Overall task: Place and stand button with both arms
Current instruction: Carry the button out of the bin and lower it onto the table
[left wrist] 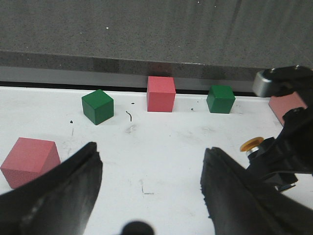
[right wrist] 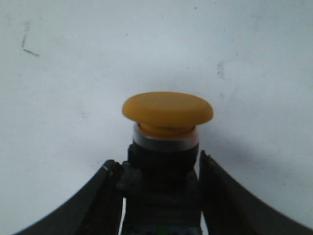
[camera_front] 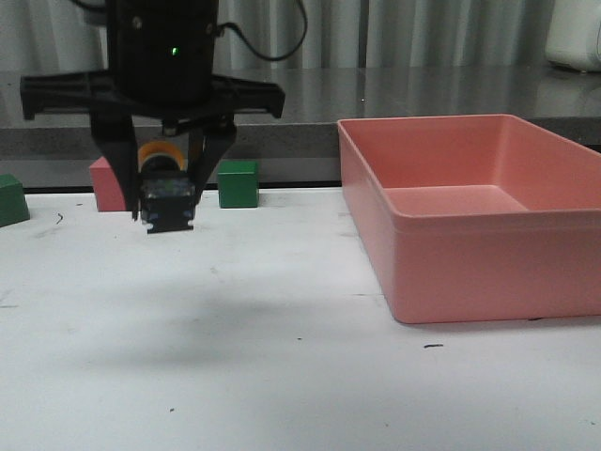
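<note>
The button (camera_front: 167, 193) has a yellow mushroom cap, a silver collar and a dark blocky base. My right gripper (camera_front: 166, 214) is shut on its base and holds it well above the white table, at the left of the front view. In the right wrist view the cap (right wrist: 167, 112) points away from the fingers (right wrist: 107, 191), which clamp the base on both sides. My left gripper (left wrist: 150, 152) is open and empty over bare table. The left wrist view shows the yellow cap (left wrist: 253, 145) and the right gripper (left wrist: 286, 156) just beside its far finger. The left gripper does not show in the front view.
A large pink bin (camera_front: 470, 225) stands at the right. A pink cube (camera_front: 106, 183) and green cubes (camera_front: 238, 183) (camera_front: 11, 199) line the table's back edge. Another pink cube (left wrist: 29, 159) lies near the left gripper's outer finger.
</note>
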Action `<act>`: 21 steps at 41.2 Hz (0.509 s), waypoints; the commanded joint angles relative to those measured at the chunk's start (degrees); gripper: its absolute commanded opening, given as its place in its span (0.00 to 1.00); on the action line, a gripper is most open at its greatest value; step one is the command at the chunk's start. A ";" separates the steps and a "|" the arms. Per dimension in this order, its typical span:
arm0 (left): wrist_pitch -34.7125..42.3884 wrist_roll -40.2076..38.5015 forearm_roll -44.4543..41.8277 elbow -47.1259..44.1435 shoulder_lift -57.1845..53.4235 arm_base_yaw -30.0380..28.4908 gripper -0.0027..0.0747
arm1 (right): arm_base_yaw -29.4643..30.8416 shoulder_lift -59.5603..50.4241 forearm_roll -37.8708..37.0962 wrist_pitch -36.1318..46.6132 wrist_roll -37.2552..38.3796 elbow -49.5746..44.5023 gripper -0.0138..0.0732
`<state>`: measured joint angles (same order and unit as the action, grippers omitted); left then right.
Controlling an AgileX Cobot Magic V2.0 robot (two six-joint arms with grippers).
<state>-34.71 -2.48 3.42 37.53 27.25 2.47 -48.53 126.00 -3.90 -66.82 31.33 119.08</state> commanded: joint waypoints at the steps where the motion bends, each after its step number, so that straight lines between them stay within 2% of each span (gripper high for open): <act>1: 4.58 -0.47 0.67 2.08 0.83 0.35 0.60 | -0.11 -0.28 -1.85 -2.22 2.12 5.17 0.50; 7: 4.58 -0.47 0.67 2.08 0.83 0.35 0.60 | -0.11 3.71 -4.04 -4.83 5.86 8.73 0.50; 21: 4.58 -0.47 0.67 2.08 0.83 0.35 0.60 | -0.11 7.19 -5.03 0.77 12.22 8.85 0.52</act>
<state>-34.71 -2.48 3.42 37.53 27.25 2.47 -48.67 136.77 -7.43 -68.45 42.49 125.86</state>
